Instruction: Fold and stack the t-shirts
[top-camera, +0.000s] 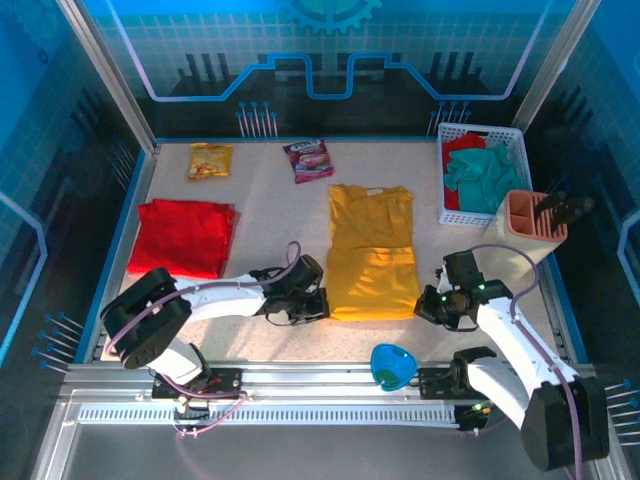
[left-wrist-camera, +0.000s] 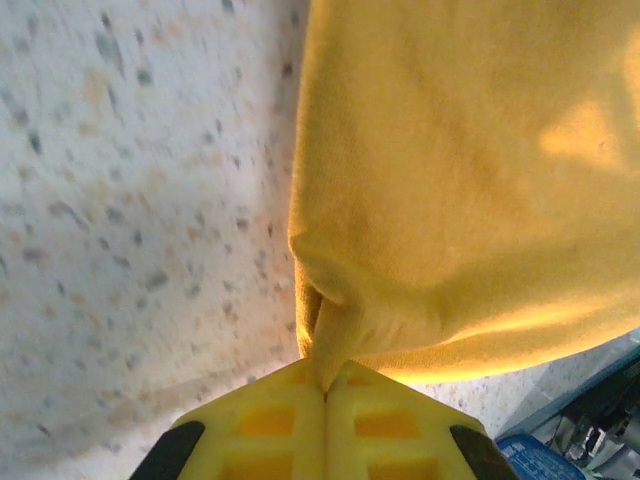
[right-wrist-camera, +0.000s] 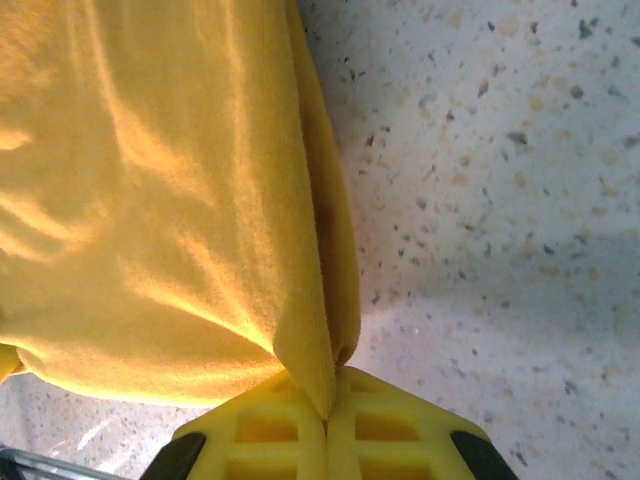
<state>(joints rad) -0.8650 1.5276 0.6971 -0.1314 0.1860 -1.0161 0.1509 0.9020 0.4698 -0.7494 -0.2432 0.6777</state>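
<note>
Yellow shirt (top-camera: 370, 255): laid flat on desk (top-camera: 270, 220).
Left fingers (left-wrist-camera: 265, 425): clamped on its near left corner.
Right fingers (right-wrist-camera: 390, 430): clamped on near right corner.

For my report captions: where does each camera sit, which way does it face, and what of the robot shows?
Top external: above and behind the arms, looking down at the table; both arms show, left gripper and right gripper at the yellow t-shirt.
Left wrist: on the left arm, facing past the left gripper, shut on a shirt corner.
Right wrist: on the right arm, facing past the right gripper, shut on the shirt's edge.
Shared: both wrist views show the yellow t-shirt and table.
</note>
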